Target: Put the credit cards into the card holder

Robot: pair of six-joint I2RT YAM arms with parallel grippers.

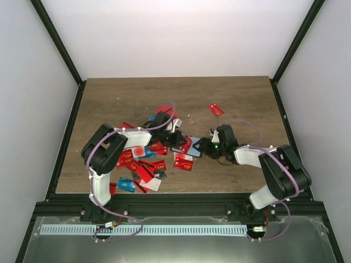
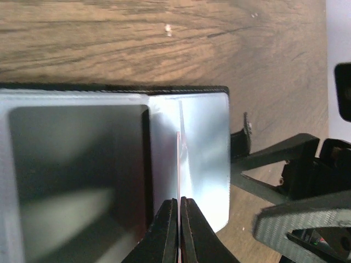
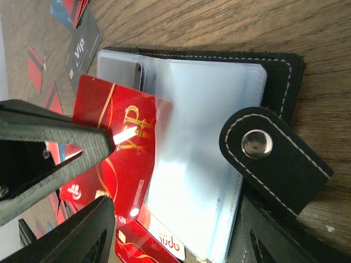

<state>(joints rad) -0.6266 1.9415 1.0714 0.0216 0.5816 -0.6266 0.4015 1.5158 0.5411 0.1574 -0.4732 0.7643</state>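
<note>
Left gripper (image 2: 179, 200) pinched shut on a red credit card (image 3: 126, 142), reaching out over the loose cards (image 1: 143, 164) heaped near left. Card partly inside a clear pocket of the open card holder (image 3: 208, 109) at mid-bench. Right gripper (image 1: 204, 146) spread wide just right of the holder, clamping nothing visible. Lone card (image 1: 216, 109) lying far right on the bench (image 1: 241, 93). Likely hazards: card corner snagging the pocket lip and bowing, or the light holder sliding away under the push.
</note>
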